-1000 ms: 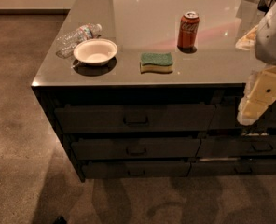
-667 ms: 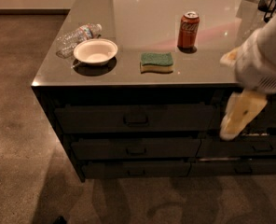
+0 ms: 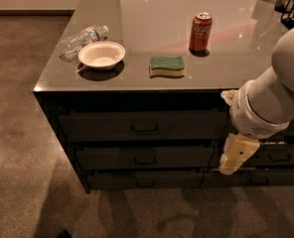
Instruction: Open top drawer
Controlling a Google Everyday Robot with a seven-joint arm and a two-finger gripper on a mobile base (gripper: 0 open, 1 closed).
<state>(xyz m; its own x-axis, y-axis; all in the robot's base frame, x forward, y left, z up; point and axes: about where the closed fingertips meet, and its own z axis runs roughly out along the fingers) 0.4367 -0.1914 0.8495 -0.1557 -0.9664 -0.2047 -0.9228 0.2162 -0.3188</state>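
Note:
The top drawer (image 3: pixel 102 127) is the wide dark front just under the counter edge, with a small loop handle (image 3: pixel 144 128) at its centre. It is closed flush with the cabinet. My gripper (image 3: pixel 235 155) is the cream-coloured part hanging below the white arm (image 3: pixel 273 100). It is in front of the cabinet, to the right of the top drawer's right end and at the height of the second drawer. It is well right of the handle and does not touch it. It holds nothing that I can see.
On the grey counter (image 3: pixel 137 14) are a white bowl (image 3: pixel 102 55), a clear plastic bottle (image 3: pixel 82 37), a green sponge (image 3: pixel 167 66) and a red cola can (image 3: pixel 200 32). Two shorter drawers (image 3: pixel 112 157) lie below. A narrower drawer stack (image 3: pixel 281 157) is on the right.
My arm has swung left and down. The gripper has moved from near the counter edge at the right to lower in front of the drawer fronts. The drawers have not moved.

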